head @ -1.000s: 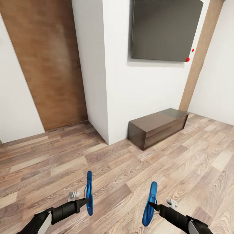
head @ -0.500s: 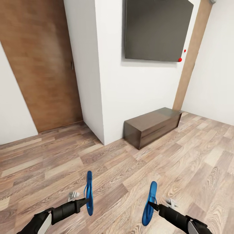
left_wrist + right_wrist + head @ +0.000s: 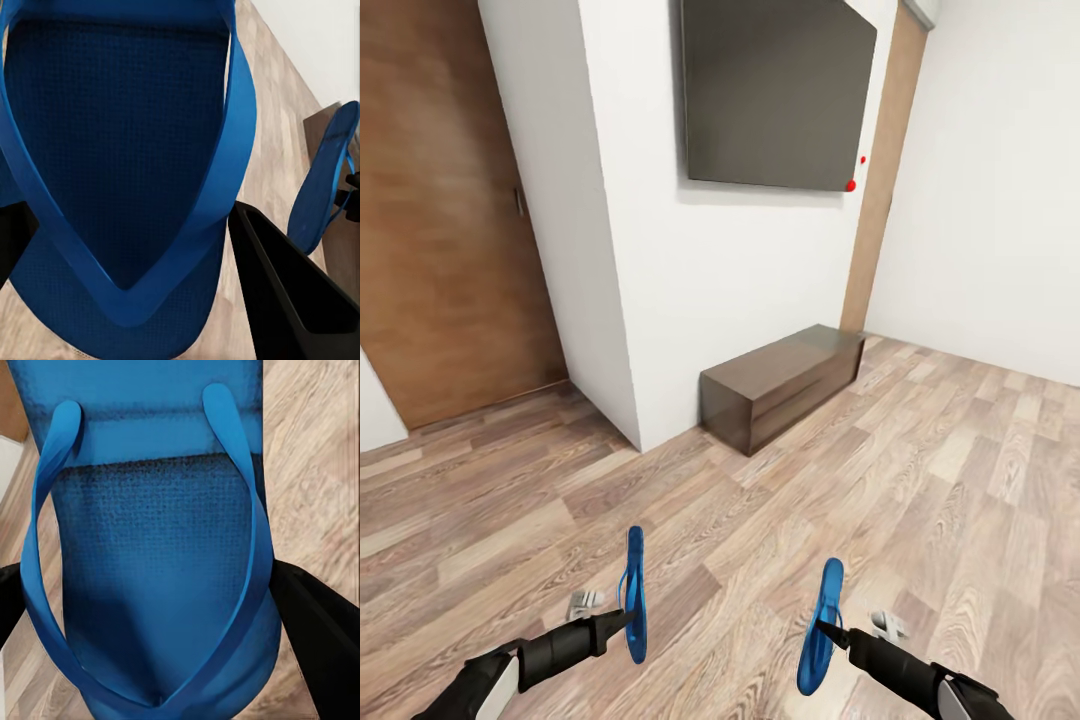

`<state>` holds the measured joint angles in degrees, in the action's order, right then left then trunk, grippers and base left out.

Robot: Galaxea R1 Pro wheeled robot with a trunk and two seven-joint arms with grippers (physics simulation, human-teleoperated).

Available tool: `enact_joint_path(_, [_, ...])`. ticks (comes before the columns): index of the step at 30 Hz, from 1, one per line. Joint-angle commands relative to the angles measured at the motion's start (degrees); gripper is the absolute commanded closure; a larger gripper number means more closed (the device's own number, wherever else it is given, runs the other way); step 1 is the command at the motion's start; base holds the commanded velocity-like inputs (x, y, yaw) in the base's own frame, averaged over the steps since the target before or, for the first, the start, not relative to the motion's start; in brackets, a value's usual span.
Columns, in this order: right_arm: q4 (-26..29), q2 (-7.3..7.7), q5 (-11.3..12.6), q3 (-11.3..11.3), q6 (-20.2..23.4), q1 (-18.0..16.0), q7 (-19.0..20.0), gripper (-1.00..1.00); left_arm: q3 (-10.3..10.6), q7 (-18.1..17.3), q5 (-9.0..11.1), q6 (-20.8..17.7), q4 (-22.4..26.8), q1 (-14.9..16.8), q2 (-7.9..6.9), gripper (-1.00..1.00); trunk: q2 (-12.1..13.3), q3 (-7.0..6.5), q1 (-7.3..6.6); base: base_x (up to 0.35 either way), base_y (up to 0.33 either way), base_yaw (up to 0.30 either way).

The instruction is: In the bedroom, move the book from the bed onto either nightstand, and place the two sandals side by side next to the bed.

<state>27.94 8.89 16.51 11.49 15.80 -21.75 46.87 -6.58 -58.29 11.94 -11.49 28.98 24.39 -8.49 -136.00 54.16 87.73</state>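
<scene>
Home room, wall-mounted television (image 3: 778, 95), low dresser (image 3: 782, 385), wooden door (image 3: 445, 220)

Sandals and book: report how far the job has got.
Done: both sandals picked up. In hand: left gripper shut on the left sandal, right gripper on the right sandal, above the wood floor. Left: set them beside the bed, move the book.

A dark wall-mounted screen (image 3: 778, 95) is hung on white walls above a low dark-brown dresser (image 3: 780, 383), beside a wooden door (image 3: 445, 230), over wood-plank flooring (image 3: 920, 500).
</scene>
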Motion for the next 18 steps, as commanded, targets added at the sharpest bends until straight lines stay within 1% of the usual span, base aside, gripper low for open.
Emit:
enact_joint_path(1, [-0.1,0.09,0.5,0.1,0.6,0.0,0.2,1.0,-0.1,-0.3,0.3,-0.3,0.0,0.0,-0.02,1.0,0.0,0.05,-0.01,0.0,0.0,-0.3])
enact_joint_path(3, [-1.0,0.22,0.5,0.1,0.6,0.0,0.1,1.0,-0.1,-0.3,0.2,0.3,0.0,0.0,-0.03,1.0,0.0,0.05,-0.01,0.0,0.0,-0.3])
enact_joint_path(4, [-2.6,0.27,0.5,0.1,0.5,0.0,0.1,1.0,-0.1,-0.3,0.3,0.6,0.0,-0.1,-0.03,1.0,0.0,0.05,-0.01,0.0,0.0,-0.3])
enact_joint_path(5, [-6.2,0.38,0.5,0.1,0.1,0.0,0.2,1.0,0.0,-0.3,0.2,1.1,-0.7,-0.1,0.0,1.0,0.0,0.05,-0.01,0.0,0.0,-0.3])
enact_joint_path(6, [-7.5,0.4,0.5,0.1,-0.1,0.0,0.2,1.0,0.0,-0.3,0.2,1.3,-1.3,-0.1,0.01,1.0,0.0,0.05,-0.01,0.0,0.0,-0.3])
enact_joint_path(7, [-11.0,0.46,0.4,0.2,-1.1,0.0,0.3,1.0,0.0,-0.3,0.1,2.4,-3.5,-0.1,0.03,1.0,0.0,0.05,-0.01,0.0,0.0,-0.3])
enact_joint_path(9, [-13.9,0.49,0.5,0.2,-2.5,0.0,0.4,1.0,0.0,-0.3,0.1,5.3,-6.4,-0.1,0.0,1.0,0.0,0.05,-0.01,0.0,0.0,-0.3])
enact_joint_path(10, [-14.9,0.52,0.5,0.1,-3.3,0.0,0.4,1.0,0.0,-0.3,0.1,7.9,-8.2,-0.1,-0.02,1.0,0.0,0.05,-0.01,0.0,0.0,-0.3])
enact_joint_path(12, [-15.7,0.46,0.4,0.1,-4.8,0.0,0.3,1.0,0.0,-0.3,0.1,10.6,-10.7,-0.1,0.02,1.0,0.0,0.05,-0.01,0.0,0.0,-0.3])
enact_joint_path(14, [-16.0,0.43,0.4,0.0,-6.9,0.0,0.3,1.0,0.2,-0.3,0.0,12.5,-12.5,-0.1,0.04,1.0,0.0,0.05,-0.01,0.0,0.0,-0.3])
enact_joint_path(18, [-16.2,0.52,0.5,0.1,-9.4,0.0,0.3,1.0,0.5,-0.2,-0.1,13.7,-13.7,-0.1,0.05,1.0,0.0,0.05,-0.01,0.0,0.0,-0.3])
